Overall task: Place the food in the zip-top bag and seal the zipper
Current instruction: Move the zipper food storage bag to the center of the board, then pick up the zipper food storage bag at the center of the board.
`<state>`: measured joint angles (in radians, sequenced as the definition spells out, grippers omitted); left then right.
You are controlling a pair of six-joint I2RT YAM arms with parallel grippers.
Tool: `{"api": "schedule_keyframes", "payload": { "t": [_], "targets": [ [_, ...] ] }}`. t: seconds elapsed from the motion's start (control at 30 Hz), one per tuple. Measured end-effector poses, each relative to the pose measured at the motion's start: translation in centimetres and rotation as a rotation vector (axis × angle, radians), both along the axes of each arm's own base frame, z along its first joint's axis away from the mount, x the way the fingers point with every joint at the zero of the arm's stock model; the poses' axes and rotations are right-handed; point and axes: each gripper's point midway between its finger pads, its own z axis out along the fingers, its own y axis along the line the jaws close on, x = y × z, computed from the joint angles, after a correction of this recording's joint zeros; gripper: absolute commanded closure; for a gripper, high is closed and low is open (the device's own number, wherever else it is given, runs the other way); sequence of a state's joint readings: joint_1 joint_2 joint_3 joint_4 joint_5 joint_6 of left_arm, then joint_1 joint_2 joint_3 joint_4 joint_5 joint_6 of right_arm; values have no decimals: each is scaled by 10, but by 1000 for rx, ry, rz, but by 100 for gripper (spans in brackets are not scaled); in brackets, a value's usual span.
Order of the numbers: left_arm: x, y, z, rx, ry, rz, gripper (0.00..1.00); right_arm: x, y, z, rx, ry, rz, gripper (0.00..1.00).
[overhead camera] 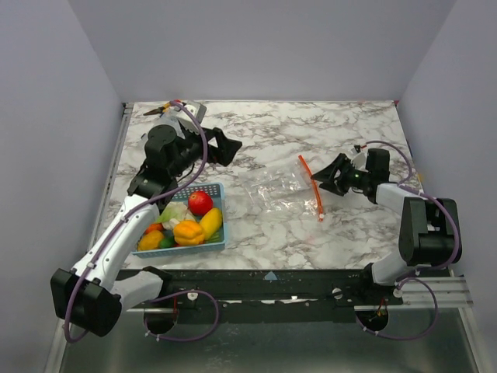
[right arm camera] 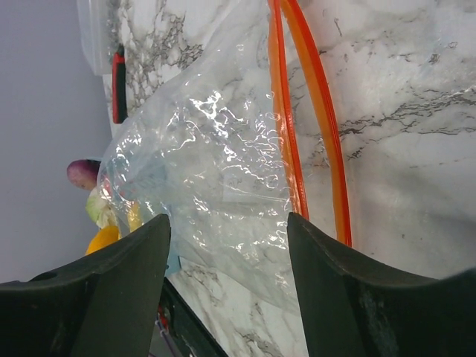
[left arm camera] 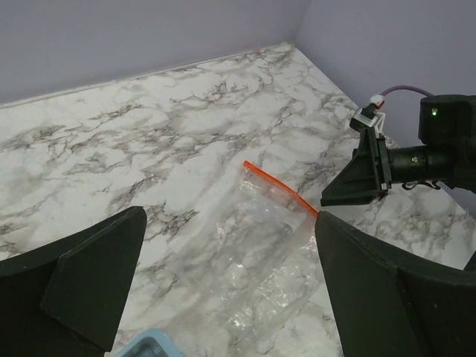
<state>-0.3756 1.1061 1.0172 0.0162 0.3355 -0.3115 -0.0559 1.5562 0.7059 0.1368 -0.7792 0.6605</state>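
The clear zip-top bag (overhead camera: 278, 189) lies flat and empty on the marble table, its red-orange zipper (overhead camera: 312, 189) along the right edge. The food sits in a blue mesh basket (overhead camera: 218, 242) at the front left: red tomato (overhead camera: 200, 202), yellow pepper (overhead camera: 189, 231), banana (overhead camera: 211, 221), white cauliflower (overhead camera: 174, 211). My left gripper (overhead camera: 229, 148) is open and empty, above the table left of the bag (left arm camera: 260, 245). My right gripper (overhead camera: 324, 179) is open and empty, just right of the zipper (right arm camera: 297, 111), whose two strips lie slightly apart. The bag (right arm camera: 216, 163) fills the right wrist view.
A red-handled utility knife (overhead camera: 159, 109) and a rigid clear box (overhead camera: 192, 109) lie at the far left corner. Grey walls close in the table on three sides. The basket's corner (left arm camera: 152, 346) shows under my left gripper (left arm camera: 230, 219).
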Motion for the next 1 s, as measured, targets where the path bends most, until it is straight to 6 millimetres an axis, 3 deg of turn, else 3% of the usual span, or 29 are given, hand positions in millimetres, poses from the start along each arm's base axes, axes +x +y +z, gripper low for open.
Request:
{"api": "schedule_keyframes", "payload": {
  "t": [0.27, 0.5, 0.63, 1.0],
  "targets": [
    [0, -22, -10, -4, 65, -70, 1, 8, -4, 1, -27, -49, -24, 46],
    [-7, -43, -19, 13, 126, -147, 1, 8, -4, -12, -23, -46, -26, 47],
    [-10, -47, -22, 21, 145, -166, 1, 6, -4, -22, -20, -29, -25, 52],
    [-11, -53, -30, 33, 182, -188, 1, -5, 2, -43, 31, 2, -15, 52]
  ]
}}
